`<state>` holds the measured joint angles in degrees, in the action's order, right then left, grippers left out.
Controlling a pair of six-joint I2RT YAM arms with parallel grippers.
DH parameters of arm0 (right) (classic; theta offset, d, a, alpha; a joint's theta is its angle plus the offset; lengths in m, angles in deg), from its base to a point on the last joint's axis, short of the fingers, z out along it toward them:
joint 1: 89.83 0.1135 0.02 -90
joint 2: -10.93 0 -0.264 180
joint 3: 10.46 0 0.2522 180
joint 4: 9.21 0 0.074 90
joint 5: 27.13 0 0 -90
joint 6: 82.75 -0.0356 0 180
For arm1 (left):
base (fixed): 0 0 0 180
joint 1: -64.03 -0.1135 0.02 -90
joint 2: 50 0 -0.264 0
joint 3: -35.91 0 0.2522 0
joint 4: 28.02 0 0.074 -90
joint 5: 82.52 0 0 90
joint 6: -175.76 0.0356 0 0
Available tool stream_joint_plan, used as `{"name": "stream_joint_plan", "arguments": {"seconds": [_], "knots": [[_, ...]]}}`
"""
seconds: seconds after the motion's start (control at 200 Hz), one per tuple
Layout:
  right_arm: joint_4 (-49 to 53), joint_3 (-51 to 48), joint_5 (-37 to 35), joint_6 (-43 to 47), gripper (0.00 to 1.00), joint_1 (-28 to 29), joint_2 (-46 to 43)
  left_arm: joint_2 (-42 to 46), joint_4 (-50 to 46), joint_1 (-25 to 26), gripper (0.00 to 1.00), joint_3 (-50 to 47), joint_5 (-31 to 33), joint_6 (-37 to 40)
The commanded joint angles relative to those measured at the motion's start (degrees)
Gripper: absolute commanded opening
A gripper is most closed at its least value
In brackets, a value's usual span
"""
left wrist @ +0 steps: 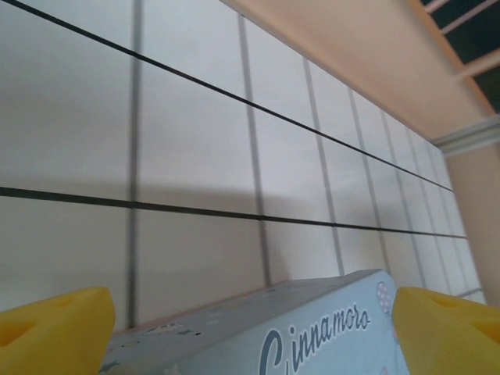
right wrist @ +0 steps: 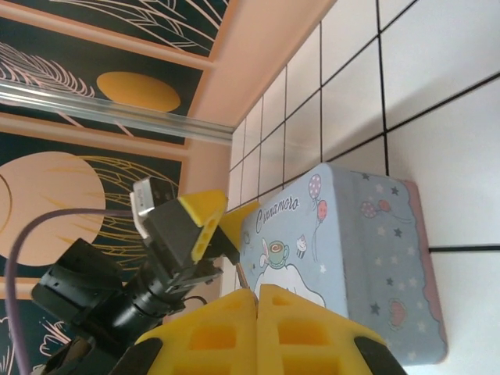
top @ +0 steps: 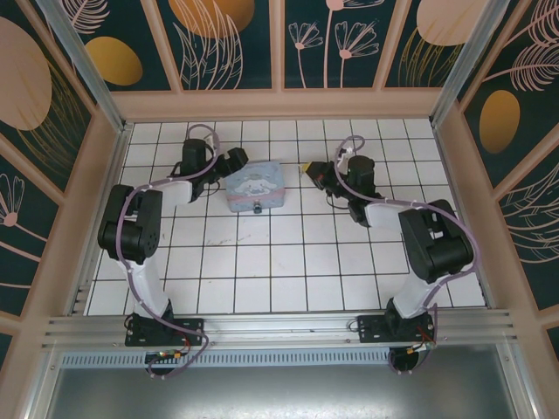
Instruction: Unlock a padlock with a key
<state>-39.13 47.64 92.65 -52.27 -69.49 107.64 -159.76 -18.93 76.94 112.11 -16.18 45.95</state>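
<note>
My left gripper (left wrist: 250, 328) gapes astride the pastel-blue rectangular tin (left wrist: 328, 340) while my right gripper (right wrist: 256, 301) pinches the thin metal key (right wrist: 241, 276), which I judge must next line up with the tiny gold-and-dark padlock (top: 258, 208) at the tin's near edge.

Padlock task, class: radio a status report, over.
Left gripper: jaws open at the blue tin. Right gripper: jaws shut on the key. Padlock likely the dark speck at tin's near edge, untouched. Tin between grippers.
</note>
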Motion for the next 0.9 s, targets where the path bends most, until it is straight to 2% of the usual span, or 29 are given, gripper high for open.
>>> {"name": "stream_joint_plan", "arguments": {"seconds": [0.0, 0.23, 0.51, 0.606, 0.656, 0.736, 0.811, 0.896], "knots": [[0.52, -2.5, -2.59, 2.61, 0.0, -0.17, -4.47, 1.88, 5.57, 2.86, 0.92, -0.52, -0.82, -3.4], [4.66, -5.81, -4.89, 5.41, 0.0, -0.53, -9.35, 1.95, 12.33, 7.57, 0.91, -3.6, 1.34, -9.81], [5.21, -9.21, -3.88, 6.1, 0.0, -0.83, -13.26, 6.04, 19.13, 10.3, 0.91, -12.14, 2.94, -15.82], [6.48, -9.83, -3.26, 7.16, 0.0, -0.73, -14.84, 9.17, 16.65, 10.82, 0.92, -14.18, 6.83, -14.56], [7.79, -9.93, -3.17, 8.08, 0.0, -0.65, -15.84, 11.17, 12.41, 10.74, 0.92, -14.53, 10.64, -11.75], [9.98, -10.06, -2.94, 9.36, 0.0, -0.63, -17.51, 17.49, 8.43, 10.78, 0.94, -16.41, 15.49, -8.55], [12.17, -9.61, -2.76, 10.77, 0.0, -0.65, -18.5, 22.5, 7.02, 10.82, 0.95, -19.28, 16.15, -8.14], [13.88, -8.52, -2.18, 12.18, 0.0, -0.61, -18.41, 27.54, 6.73, 11.27, 0.94, -23.65, 13.92, -8.88]]}}
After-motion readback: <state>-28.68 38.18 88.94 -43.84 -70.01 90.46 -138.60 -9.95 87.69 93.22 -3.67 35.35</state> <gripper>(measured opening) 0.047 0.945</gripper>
